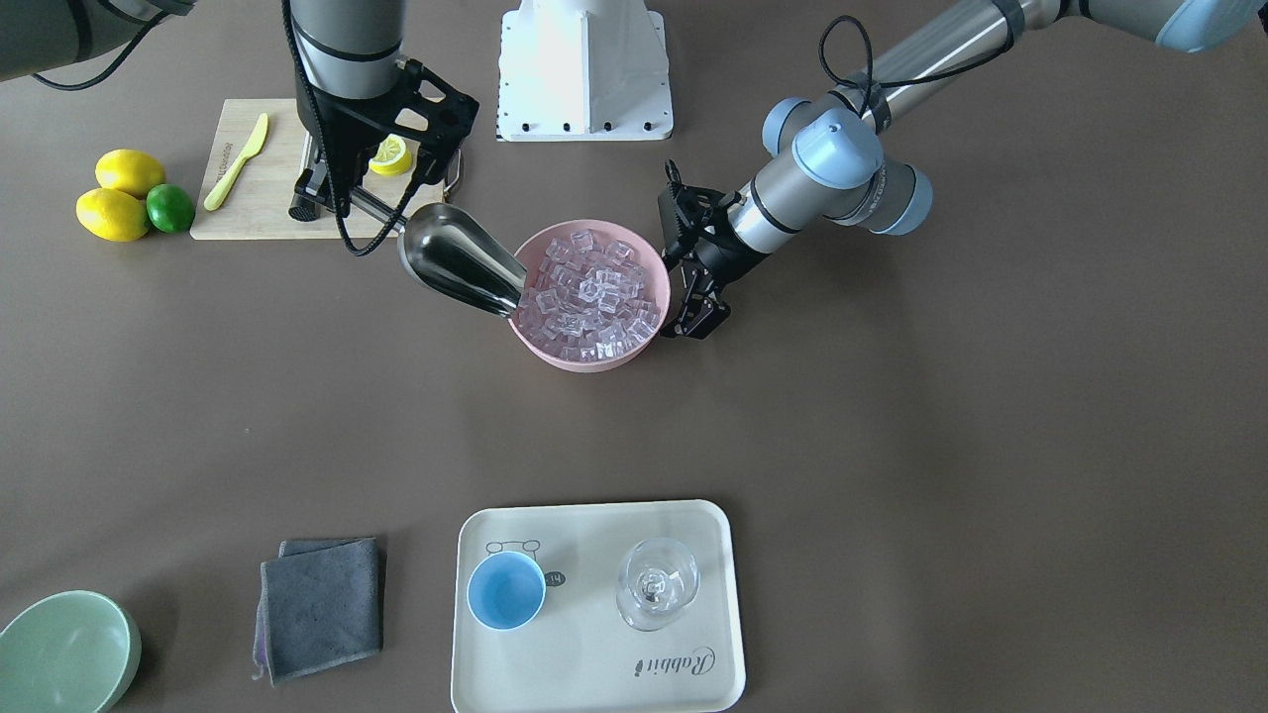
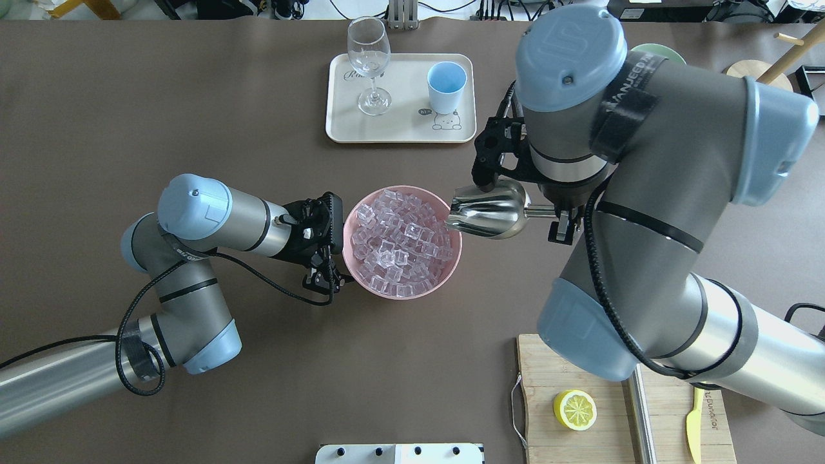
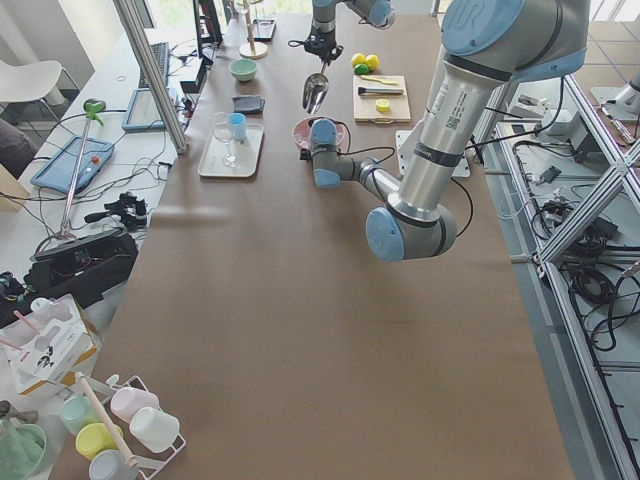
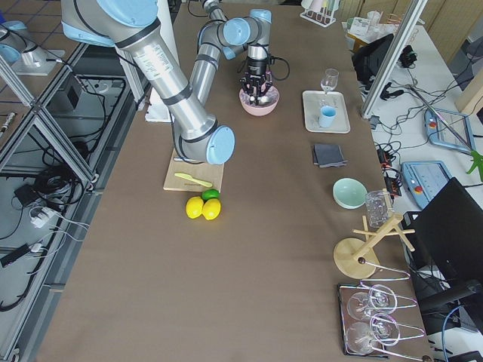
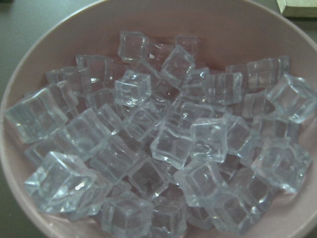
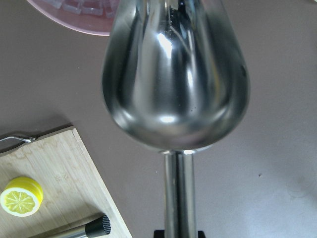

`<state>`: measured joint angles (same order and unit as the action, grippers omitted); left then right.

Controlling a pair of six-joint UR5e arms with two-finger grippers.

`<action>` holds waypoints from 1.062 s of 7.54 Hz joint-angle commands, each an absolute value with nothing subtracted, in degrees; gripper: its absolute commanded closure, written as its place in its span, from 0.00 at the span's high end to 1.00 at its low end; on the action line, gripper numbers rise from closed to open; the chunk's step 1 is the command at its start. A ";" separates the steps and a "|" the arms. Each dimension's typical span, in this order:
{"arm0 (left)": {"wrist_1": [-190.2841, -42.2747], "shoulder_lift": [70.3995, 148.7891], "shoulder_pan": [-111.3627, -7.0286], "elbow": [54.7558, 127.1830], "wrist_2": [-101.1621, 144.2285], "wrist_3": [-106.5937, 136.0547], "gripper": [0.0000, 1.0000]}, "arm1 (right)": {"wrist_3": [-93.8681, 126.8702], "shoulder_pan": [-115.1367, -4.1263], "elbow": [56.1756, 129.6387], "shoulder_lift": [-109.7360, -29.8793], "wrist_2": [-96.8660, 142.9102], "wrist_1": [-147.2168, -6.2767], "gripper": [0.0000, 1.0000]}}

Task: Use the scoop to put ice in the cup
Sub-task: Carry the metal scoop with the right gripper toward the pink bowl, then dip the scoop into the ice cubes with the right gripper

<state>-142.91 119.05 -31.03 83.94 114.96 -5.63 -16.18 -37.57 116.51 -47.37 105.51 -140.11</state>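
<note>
The tray point(image 1: 584, 663) lies at the middle of the tabletop edge opposite the robot and bears the script word "Rabbit". The cup point(image 1: 505, 590) stands upright on the tray's half toward the robot's right. A stemmed glass point(image 1: 658, 583) stands on the other half, apart from the cup. A small dark mark beside the cup is too small to read.

The ice point(image 1: 594, 292) fills a pink bowl point(image 1: 555, 352) in the middle of the tabletop, nearer the robot's edge. The scoop point(image 1: 461, 262) is tilted, with its open mouth at the bowl's rim on the robot's right side. The right gripper point(image 1: 342, 196) is clamped on the scoop's handle.

The left gripper point(image 1: 698, 317) sits just beside the bowl's opposite rim; its jaws are wide open.

A cutting board point(image 1: 277, 168) lies near the robot's edge on its right side. It carries stamped lettering that is not legible.
</note>
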 commanded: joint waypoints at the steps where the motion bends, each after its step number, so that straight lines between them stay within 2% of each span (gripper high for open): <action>1: -142.91 119.27 -30.50 83.94 114.96 -5.71 0.99 | -16.26 -34.64 107.09 -38.45 101.87 -145.78 0.00; 3: -142.91 119.27 -30.50 83.94 114.96 -5.63 0.99 | -16.61 -32.44 99.87 -32.54 98.37 -149.40 0.00; 8: -143.00 119.00 -30.59 84.20 114.96 -5.63 0.99 | -17.32 -28.05 94.14 -31.20 92.02 -151.62 0.00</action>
<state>-143.04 119.02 -30.58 84.17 114.96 -5.66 -17.51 -29.81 96.47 -31.91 93.09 -152.22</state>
